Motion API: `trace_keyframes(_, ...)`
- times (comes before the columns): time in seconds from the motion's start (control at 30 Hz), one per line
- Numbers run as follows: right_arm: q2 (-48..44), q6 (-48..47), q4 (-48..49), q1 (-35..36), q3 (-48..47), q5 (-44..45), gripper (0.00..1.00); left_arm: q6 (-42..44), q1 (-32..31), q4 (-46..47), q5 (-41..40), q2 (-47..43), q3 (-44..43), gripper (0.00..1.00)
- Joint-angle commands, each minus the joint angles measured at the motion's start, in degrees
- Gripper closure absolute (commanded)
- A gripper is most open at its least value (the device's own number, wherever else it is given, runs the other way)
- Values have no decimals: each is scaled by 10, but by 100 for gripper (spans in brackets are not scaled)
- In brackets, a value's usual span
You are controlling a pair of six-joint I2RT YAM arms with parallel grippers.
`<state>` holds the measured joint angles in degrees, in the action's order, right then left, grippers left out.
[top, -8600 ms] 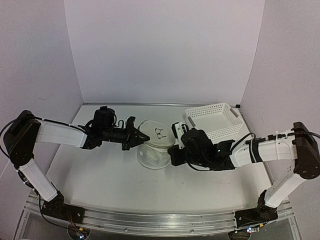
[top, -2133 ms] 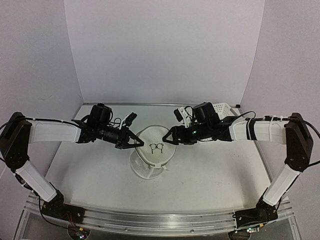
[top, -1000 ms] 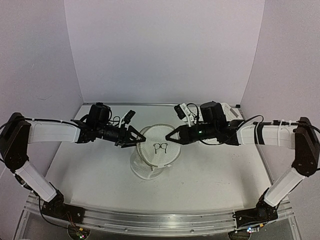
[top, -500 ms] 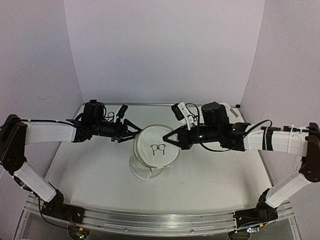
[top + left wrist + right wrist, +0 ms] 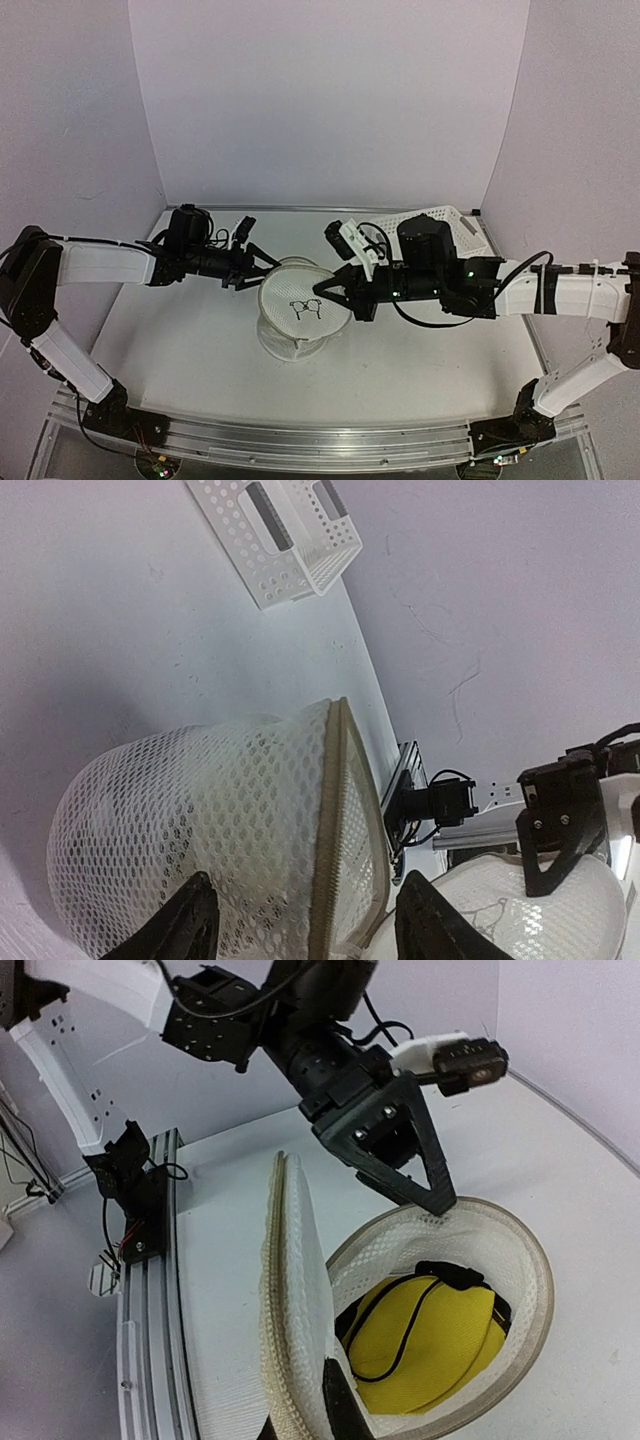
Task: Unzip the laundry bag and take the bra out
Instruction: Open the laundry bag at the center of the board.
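Observation:
The laundry bag (image 5: 292,345) is a round white mesh pouch standing mid-table, its zip undone. Its flat lid (image 5: 303,308), marked with a black pictogram, stands on edge above the body. My right gripper (image 5: 331,293) is shut on the lid's zipper edge (image 5: 285,1300) and holds it up, with one dark finger (image 5: 338,1405) showing. The yellow bra (image 5: 430,1345) with black trim lies inside the open bag. My left gripper (image 5: 262,272) is open at the bag's far-left side. Its fingers (image 5: 190,925) stand either side of the mesh wall (image 5: 200,810), one tip at the rim (image 5: 440,1210).
A white perforated plastic basket (image 5: 440,228) stands at the back right, behind the right arm, and also shows in the left wrist view as the basket (image 5: 290,540). The aluminium rail (image 5: 145,1290) runs along the table's near edge. Walls enclose the table on three sides.
My right gripper has carried the lid up and slightly leftward, swinging it over the bag. My left gripper has drawn back a little to the left and its jaws have opened.

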<state>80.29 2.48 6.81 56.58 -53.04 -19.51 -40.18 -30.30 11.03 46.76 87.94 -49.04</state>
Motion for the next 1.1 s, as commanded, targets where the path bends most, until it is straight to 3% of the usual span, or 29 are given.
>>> trace_keyframes(0.0,-25,-107,45,25,6,45,100,2,3,6,13,14,2,41)
trace_keyframes(0.1,-25,-153,57,40,11,64,100,45,3,-82,-25,28,-26,47)
trace_keyframes(0.23,-27,-211,67,56,17,85,100,66,3,-106,-34,18,-29,58)
trace_keyframes(0.5,-29,-365,71,100,39,133,100,92,3,-161,-57,10,-48,100)
trace_keyframes(0.83,8,-554,145,200,95,276,100,87,17,-181,-91,22,-65,100)
trace_keyframes(1.07,68,-603,224,230,123,347,100,97,32,-184,-92,43,-98,100)
